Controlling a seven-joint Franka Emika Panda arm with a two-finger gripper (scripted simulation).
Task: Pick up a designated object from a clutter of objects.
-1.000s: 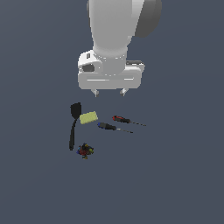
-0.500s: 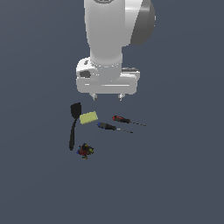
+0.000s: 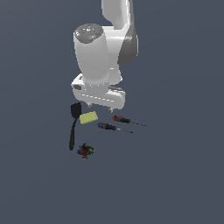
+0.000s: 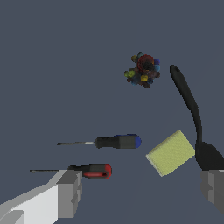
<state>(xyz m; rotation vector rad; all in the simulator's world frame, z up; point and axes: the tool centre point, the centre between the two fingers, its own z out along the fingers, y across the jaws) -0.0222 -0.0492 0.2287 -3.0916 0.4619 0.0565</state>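
Target, the small flat pale yellow-green sponge-like block (image 4: pixel 170 152), lies on the grey floor beside the black plastic spatula's (image 4: pixel 192 111) blade, likely light, soft and compressible, so the wide-apart, empty gripper (image 4: pixel 142 192) should pinch its long flat sides gently.

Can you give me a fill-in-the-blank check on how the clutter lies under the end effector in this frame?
1. The yellow-green block lies between the blue-handled screwdriver and the ____ spatula.
2. The end effector is ____, holding nothing.
3. The two screwdrivers lie roughly ____ to each other; the other is the red-handled screwdriver.
4. The multicoloured lump sits near the spatula's ____ end.

Missing words: black; open; parallel; handle
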